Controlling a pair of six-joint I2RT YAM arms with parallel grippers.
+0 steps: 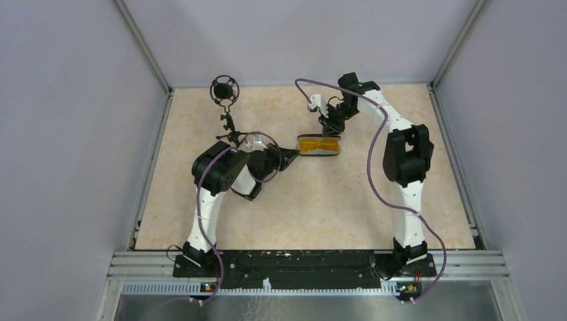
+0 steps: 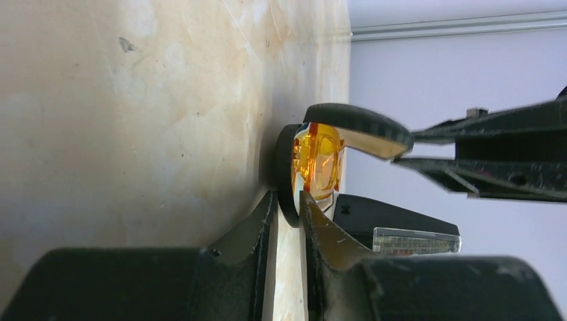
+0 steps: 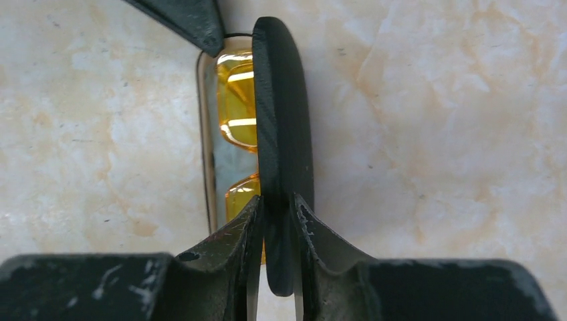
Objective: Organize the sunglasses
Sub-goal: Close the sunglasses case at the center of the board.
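The left gripper (image 2: 289, 212) is pinched onto the near end of the black case (image 2: 284, 170), its 2 fingers astride the wall. Straight ahead of those tips, inside the case, lie the sunglasses (image 2: 317, 160), their long axis running away from this hand toward the other arm. At the far end, the right gripper (image 3: 276, 217) is clamped on the half-open lid (image 3: 281, 114), just beside the amber glass. Each arm has 1 end. Likely next, the right swings the lid shut while the left steadies the case.
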